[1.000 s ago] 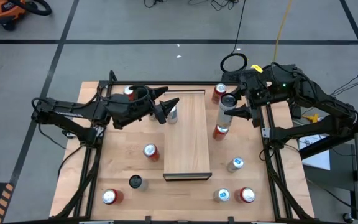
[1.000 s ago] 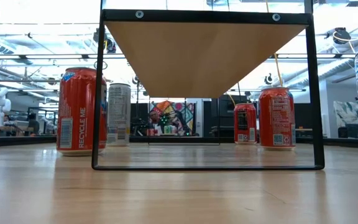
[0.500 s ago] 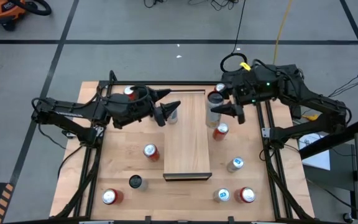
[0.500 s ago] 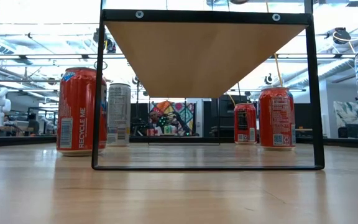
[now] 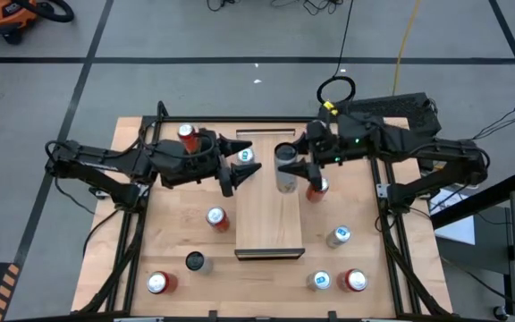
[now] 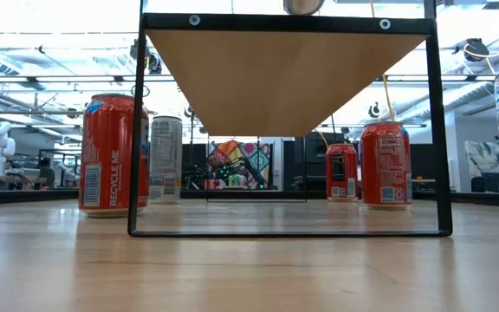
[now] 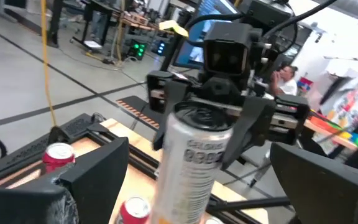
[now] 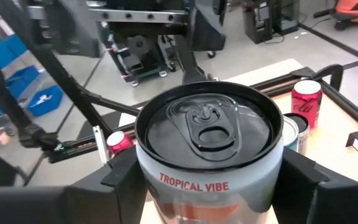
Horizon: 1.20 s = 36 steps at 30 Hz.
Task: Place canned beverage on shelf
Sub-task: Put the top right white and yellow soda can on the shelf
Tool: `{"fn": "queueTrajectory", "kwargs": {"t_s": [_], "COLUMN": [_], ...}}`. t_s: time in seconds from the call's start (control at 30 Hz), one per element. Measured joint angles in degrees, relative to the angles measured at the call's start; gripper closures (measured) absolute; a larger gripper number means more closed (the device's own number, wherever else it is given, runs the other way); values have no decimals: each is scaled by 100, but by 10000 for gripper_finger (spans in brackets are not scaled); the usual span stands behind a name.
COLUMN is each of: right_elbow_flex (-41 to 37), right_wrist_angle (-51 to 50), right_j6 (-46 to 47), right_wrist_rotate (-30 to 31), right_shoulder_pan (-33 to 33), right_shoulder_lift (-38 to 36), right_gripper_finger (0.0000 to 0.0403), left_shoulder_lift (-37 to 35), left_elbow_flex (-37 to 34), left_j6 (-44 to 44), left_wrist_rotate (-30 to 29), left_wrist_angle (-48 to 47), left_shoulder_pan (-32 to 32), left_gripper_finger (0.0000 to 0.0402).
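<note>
The shelf [image 5: 269, 210] is a long pale-wood board on a black frame, with a dark strip at its near end. My right gripper [image 5: 295, 157] is shut on a tall silver can [image 5: 285, 167] over the shelf's far part. The can's bottom [image 6: 303, 5] shows above the shelf top in the low view. My left gripper [image 5: 244, 165] is open at the shelf's left edge and faces the silver can [image 7: 191, 162]. A white can [image 5: 247, 155] stands close by its fingers. My right gripper pinches the silver can's upper wall [image 8: 166, 186] between its two fingers [image 8: 120, 183], just below the rim. The fingers reach level from the table's right side, one on the can's far side and one on its near side. The can stands upright in the hold.
Red cans stand at the far left [image 5: 186, 134], left of the shelf [image 5: 217, 217], right of it [image 5: 316, 188] and at both near corners [image 5: 157, 283] [image 5: 356, 280]. White-and-blue cans [image 5: 338, 235] [image 5: 320, 280] and a dark can [image 5: 195, 260] also stand on the table.
My right gripper has carried the silver can, upright, from beside the shelf's right edge toward the table's left, to over the shelf's far part. My left gripper has shifted a little toward the near edge and stayed open.
</note>
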Motion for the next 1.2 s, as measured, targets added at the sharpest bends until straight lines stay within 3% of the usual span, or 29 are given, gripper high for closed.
{"fn": "queueTrajectory", "kwargs": {"t_s": [0.13,0.47,0.7,0.83,1.03,1.2], "right_elbow_flex": [0,0,-35,-601,-1676,-1989], "right_wrist_angle": [165,521,-81,-76,1062,2033], "right_j6": [-13,-27,-163,-212,47,-27], "right_wrist_rotate": [337,306,329,316,356,375], "right_shoulder_pan": [225,447,468,455,397,397], "right_shoulder_lift": [255,756,261,-208,-545,-384], "right_gripper_finger": [167,167,167,167,167,167], "left_shoulder_lift": [-28,-368,-813,-911,-944,-944], "left_elbow_flex": [0,-2,-2,-2,-2,-2], "left_j6": [8,-35,-660,-788,-749,-740], "left_wrist_rotate": [77,48,25,27,27,4], "left_wrist_angle": [-90,-413,-1466,-1764,-1827,-1856], "left_shoulder_pan": [-83,-151,-156,-156,-136,-136], "left_gripper_finger": [8,8,8,8,8,8]}}
